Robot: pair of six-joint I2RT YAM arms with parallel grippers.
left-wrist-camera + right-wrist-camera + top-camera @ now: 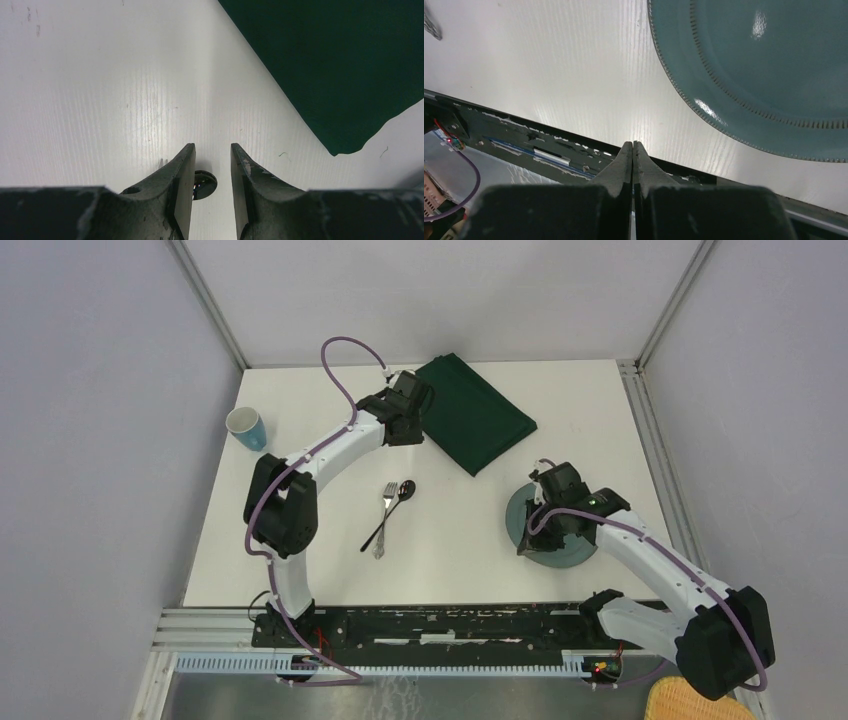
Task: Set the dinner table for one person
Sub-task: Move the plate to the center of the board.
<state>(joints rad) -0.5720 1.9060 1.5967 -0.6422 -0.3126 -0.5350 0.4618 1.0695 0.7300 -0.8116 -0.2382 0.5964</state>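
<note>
The dinner table is a plain white top. A fork and a spoon lie crossed at its middle. The teal plate sits near the front right, half hidden under my right arm. My right gripper hangs over the plate's left rim, shut with nothing in it, and the plate fills that view's upper right. My left gripper is open and empty beside the left edge of the dark green cloth. The spoon's bowl shows between its fingers.
A light blue cup stands upright at the table's left edge. The green cloth lies flat at the back centre. The arms' black base rail runs along the near edge, and a woven basket sits off the table at the bottom right.
</note>
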